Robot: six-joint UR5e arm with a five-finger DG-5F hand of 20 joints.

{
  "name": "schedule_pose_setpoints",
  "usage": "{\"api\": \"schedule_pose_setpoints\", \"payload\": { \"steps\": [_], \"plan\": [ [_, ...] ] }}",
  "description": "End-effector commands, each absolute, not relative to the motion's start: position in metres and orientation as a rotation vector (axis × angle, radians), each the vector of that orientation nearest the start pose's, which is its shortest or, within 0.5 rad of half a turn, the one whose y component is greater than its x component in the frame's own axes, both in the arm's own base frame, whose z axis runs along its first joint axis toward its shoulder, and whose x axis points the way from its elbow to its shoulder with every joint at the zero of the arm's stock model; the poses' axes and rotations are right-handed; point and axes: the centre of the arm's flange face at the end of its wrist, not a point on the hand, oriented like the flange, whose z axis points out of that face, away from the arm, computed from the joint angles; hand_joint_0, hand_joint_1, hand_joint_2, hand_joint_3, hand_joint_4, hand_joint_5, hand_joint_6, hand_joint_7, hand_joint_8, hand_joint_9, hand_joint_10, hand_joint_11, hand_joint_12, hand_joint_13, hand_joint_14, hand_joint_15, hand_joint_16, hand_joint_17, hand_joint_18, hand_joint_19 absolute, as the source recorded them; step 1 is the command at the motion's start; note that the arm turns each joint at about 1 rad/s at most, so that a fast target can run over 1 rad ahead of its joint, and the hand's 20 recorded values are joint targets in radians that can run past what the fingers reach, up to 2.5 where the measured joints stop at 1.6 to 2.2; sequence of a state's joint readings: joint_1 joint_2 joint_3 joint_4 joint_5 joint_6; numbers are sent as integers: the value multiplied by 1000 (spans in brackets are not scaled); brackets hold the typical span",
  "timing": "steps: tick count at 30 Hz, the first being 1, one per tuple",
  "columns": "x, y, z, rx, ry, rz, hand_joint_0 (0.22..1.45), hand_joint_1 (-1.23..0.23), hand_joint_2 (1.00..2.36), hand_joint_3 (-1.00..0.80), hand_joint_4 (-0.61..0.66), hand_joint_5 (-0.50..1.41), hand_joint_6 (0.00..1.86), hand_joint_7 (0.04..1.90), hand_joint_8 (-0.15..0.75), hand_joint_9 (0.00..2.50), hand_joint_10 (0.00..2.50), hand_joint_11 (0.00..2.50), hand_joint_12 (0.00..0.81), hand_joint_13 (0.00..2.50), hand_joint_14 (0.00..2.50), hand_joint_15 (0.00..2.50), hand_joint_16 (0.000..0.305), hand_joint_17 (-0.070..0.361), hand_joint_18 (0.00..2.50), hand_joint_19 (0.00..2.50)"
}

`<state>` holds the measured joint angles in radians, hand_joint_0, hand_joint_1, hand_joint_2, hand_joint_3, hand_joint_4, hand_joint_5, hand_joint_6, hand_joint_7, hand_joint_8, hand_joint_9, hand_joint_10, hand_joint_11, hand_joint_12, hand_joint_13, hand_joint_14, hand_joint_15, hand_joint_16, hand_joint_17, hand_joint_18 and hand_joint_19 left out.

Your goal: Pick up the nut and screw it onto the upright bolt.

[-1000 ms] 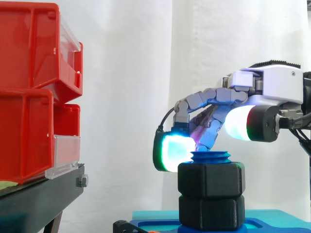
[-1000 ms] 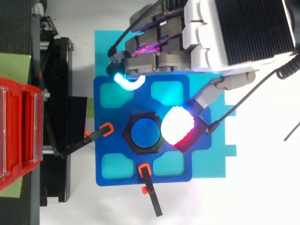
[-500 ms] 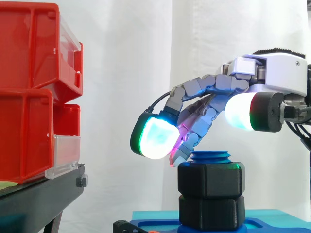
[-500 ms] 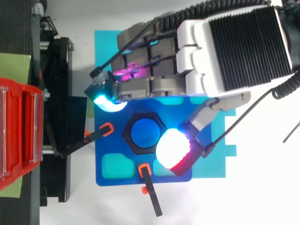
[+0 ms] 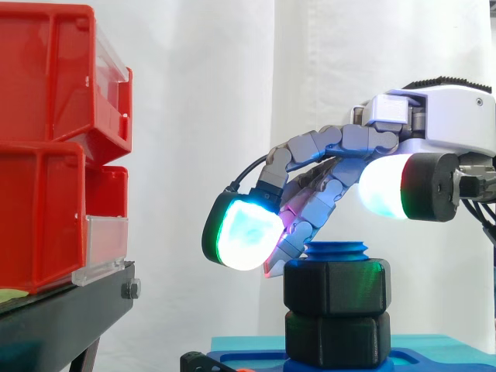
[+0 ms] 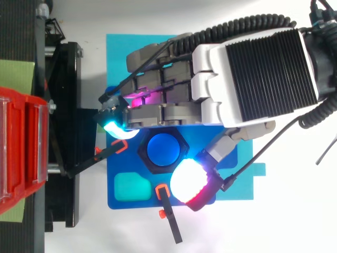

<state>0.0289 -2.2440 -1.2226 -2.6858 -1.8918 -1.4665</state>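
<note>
Side view, hand [image 5: 418, 124] spread — holding nothing, poised over black nut [image 5: 335, 287], blue bolt [image 5: 335, 250] upright.

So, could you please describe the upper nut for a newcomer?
Find the blue plate right of the red bins. An upright blue bolt rises from it through two stacked black hexagons. The upper nut sits on the lower hexagon, just below the bolt's tip.

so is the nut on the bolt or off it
On: the black nut rings the blue bolt, whose threaded top pokes out above it.
</note>
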Motion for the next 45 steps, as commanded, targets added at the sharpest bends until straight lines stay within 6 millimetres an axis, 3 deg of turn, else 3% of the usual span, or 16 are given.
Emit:
{"api": "schedule_pose_setpoints", "payload": {
  "steps": [1, 4, 7, 24, 33, 45],
  "plan": [
    [746, -79, 283, -212, 1442, 340, 500, -208, 1000, -500, 183, -73, 502, 710, 185, 878, 0, 0, 176, 743, 0, 0, 26, 58, 467, 171],
    [737, -77, 262, -211, 1469, 348, 500, -207, 1000, -500, 182, -73, 502, 718, 186, 873, 0, 0, 177, 743, 0, 0, 26, 58, 463, 174],
    [737, -75, 257, -215, 1446, 347, 500, -207, 1000, -500, 187, -72, 502, 721, 185, 872, 0, 0, 179, 744, 0, 0, 26, 58, 463, 171],
    [737, -75, 257, -209, 1440, 351, 501, -207, 1000, -500, 202, -49, 504, 888, 196, 877, 0, 0, 181, 750, 0, 0, 26, 58, 467, 187],
    [732, -89, 254, -193, 1470, 341, 508, -214, 1000, -500, 218, -26, 505, 1140, 200, 890, 0, 0, 177, 761, 0, 0, 25, 57, 479, 194],
    [730, -107, 255, -181, 1469, 324, 512, -217, 1000, -500, 178, -13, 504, 1330, 205, 906, 0, 0, 176, 773, 0, 0, 25, 55, 498, 207]
  ]
}}
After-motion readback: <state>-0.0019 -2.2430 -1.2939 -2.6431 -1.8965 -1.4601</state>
